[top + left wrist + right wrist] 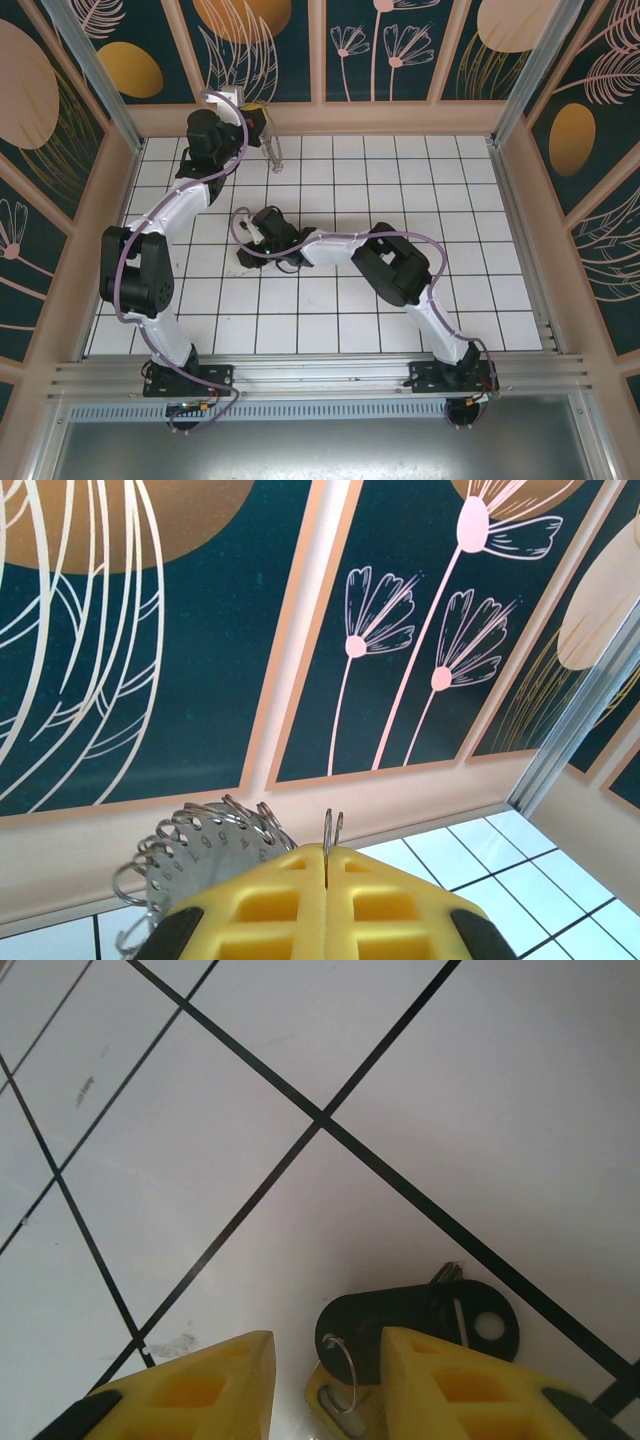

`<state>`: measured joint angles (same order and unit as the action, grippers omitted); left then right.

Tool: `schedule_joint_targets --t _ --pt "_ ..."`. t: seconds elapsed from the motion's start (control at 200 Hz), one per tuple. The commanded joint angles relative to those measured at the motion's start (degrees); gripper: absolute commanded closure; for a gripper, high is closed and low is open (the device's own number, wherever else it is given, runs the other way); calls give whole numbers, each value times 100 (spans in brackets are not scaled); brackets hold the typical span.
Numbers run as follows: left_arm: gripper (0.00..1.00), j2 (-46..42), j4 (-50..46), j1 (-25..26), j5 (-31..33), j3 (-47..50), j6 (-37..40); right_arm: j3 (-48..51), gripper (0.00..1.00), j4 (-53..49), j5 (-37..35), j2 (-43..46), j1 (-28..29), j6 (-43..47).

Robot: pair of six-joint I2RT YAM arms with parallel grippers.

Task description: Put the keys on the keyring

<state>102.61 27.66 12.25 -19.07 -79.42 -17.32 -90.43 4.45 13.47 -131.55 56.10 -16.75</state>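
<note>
Between the right jaws, the keys [400, 1315] are running off the bottom edge; the left jaws are hiding the lower part of the keyring [205, 845].

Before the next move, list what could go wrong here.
1. The black key lies flat on the tile, off-centre in the right pincer; closing may push it aside.
2. The left pincer pinches just a thin wire of the keyring; it could slip or twist.
</note>
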Motion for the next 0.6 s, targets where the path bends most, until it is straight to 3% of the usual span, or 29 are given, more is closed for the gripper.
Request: schedule_joint_targets --t 0.0,0.16,0.345,0.596 --pt "100 35 308 -52 -72 -205 -105 -223 66 -359 -318 -233 116 145" --pt "100 24 328 -48 -62 -199 -123 -199 72 -392 -434 -315 175 141" --pt "100 27 328 -48 -53 -182 -132 -110 100 -322 -409 -260 200 65" --pt "100 23 312 -51 -85 -188 -158 345 100 -100 -463 253 172 -30"
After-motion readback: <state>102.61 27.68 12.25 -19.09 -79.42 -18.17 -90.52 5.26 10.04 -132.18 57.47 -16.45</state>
